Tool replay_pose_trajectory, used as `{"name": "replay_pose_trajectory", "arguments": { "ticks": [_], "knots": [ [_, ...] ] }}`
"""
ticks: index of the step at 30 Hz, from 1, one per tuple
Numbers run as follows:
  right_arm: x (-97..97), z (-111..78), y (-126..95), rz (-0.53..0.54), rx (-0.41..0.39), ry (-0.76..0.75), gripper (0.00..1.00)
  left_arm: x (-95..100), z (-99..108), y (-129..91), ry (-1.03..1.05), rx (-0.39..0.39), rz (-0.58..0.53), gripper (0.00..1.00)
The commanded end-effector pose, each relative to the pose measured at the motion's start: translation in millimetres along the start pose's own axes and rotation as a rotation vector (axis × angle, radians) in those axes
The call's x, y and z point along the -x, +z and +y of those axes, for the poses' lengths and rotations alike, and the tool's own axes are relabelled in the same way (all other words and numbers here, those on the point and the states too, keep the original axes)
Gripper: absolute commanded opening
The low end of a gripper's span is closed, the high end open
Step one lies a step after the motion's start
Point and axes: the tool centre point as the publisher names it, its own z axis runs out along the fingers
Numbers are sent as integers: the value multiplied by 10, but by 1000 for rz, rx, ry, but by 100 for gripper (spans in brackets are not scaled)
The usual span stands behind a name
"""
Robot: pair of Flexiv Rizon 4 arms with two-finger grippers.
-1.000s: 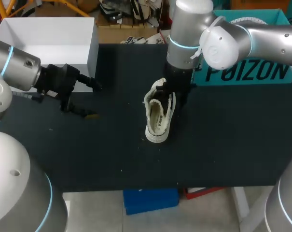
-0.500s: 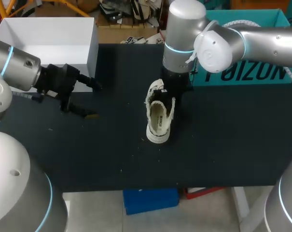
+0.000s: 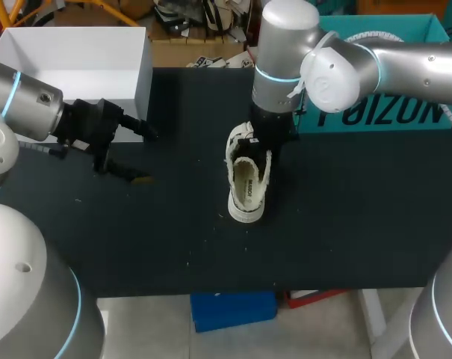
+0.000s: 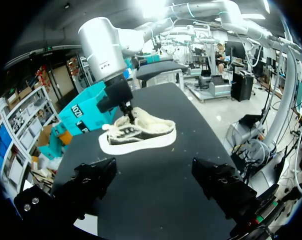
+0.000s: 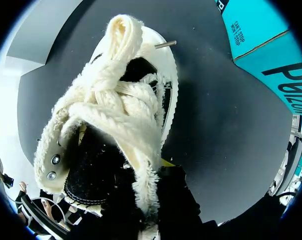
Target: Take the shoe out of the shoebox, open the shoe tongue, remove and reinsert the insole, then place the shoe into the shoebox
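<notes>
Your left arm [image 3: 16,105] and right arm [image 3: 360,63] are smooth silver-grey tubes with rounded joint caps. A thin light-blue ring marks each joint. A dark round hole sits in the left arm's wrist housing. Your left pincer [image 3: 143,155] is matt black and blocky, with small silver screws behind its fingers [image 4: 93,180].
</notes>
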Motion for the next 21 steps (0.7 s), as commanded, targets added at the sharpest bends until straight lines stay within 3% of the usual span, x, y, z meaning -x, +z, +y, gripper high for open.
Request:
{"name": "replay_pose_trajectory", "arguments": {
  "ticks": [1, 21],
  "knots": [
    [-18, 4, 60, 1, -1, -1, 0, -14, 1, 9, 1, 3, -4, 100],
    [-15, 18, 39, 1, 1, -14, 0, -14, 1, 9, 1, 3, -4, 100]
  ]
}}
